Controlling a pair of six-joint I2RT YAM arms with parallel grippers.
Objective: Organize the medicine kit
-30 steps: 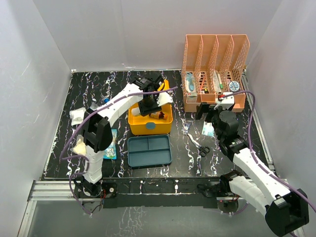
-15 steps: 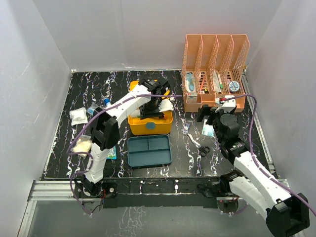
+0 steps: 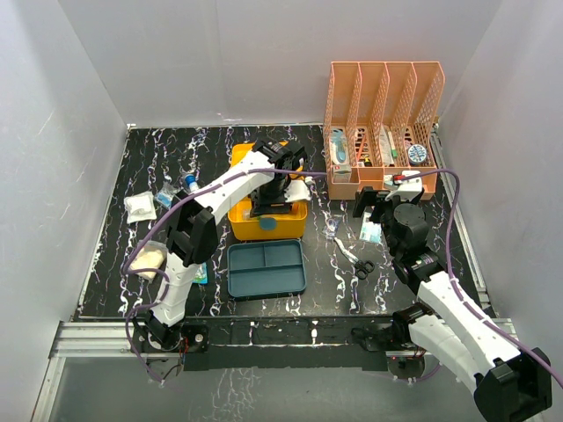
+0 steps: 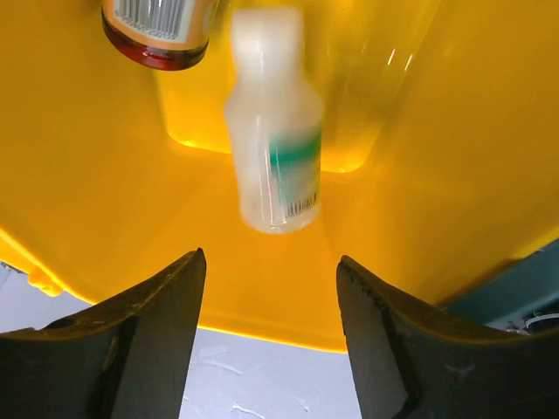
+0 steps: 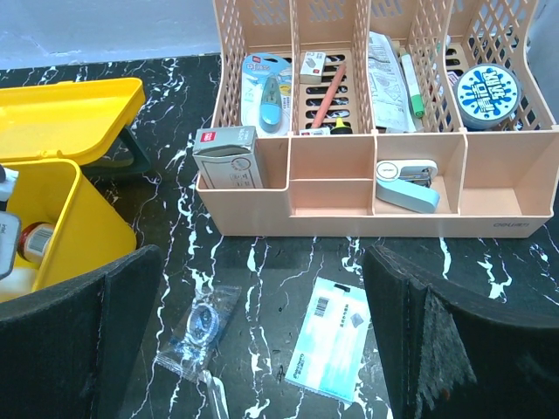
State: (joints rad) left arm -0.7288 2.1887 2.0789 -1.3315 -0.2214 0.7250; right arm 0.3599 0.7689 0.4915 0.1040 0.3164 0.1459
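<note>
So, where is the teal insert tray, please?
Top view: the tray lies on the table just near-side of the yellow box, left of the scissors.

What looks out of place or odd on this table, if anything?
The teal insert tray lies on the table in front of the yellow box, not inside it. Scissors, a clear bag and a blue packet lie loose near the orange rack. Nothing looks spilled or broken.
</note>
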